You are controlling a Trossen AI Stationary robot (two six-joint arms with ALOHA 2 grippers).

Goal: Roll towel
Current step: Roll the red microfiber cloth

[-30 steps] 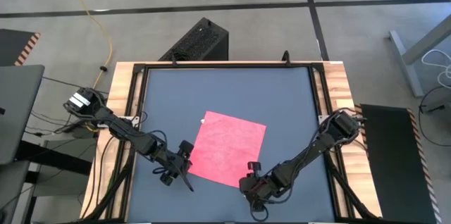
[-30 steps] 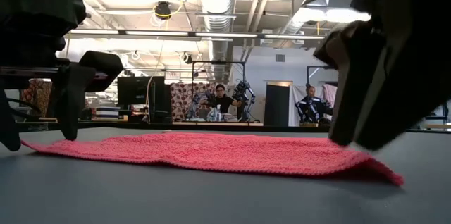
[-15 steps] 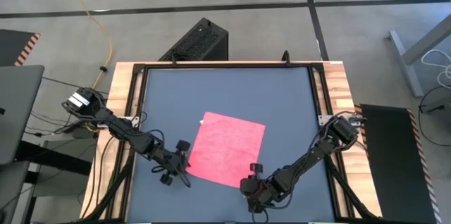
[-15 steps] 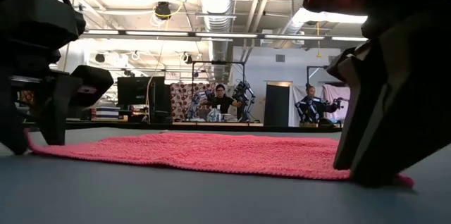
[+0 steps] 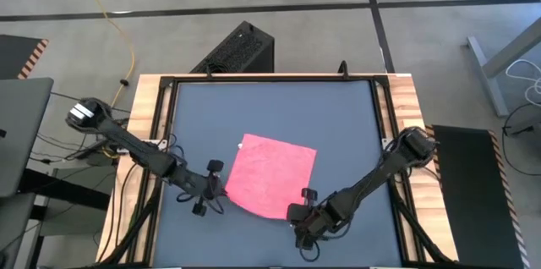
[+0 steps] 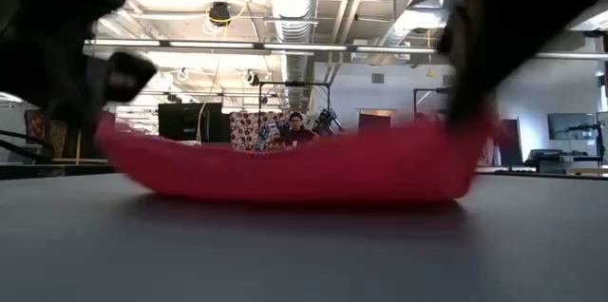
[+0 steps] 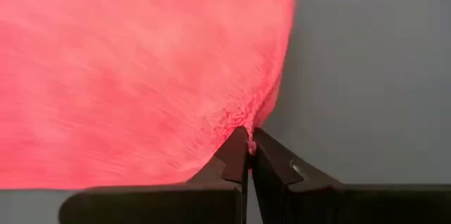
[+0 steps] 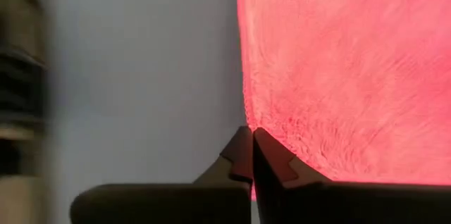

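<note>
Pink-red towel [image 5: 272,173] lies spread on the dark grey counter [image 5: 279,108], roughly mid-counter, a bit toward the near edge, w/ its tiny white tag [image 5: 243,145] at the far left corner. Both arms are down at the near corners. Left gripper [image 5: 221,189] sits at the towel's near left corner, jaws closed tight on the cloth edge; the wrist view shows the towel [image 7: 141,69] puckered right where the two dark tips meet. Right gripper [image 5: 301,211] is at the near right corner, jaws likewise pinched shut on the fabric, towel [image 8: 345,69] bunching at the tips. From counter level the towel [image 6: 294,164] has both gripped corners lifted off the surface, middle sagging down to the counter between them, so the near edge hangs like a shallow hammock. Far part of the cloth looks flat in the high view. Behind the counter, a person [image 6: 296,129] sits far back in the room by some screens.
</note>
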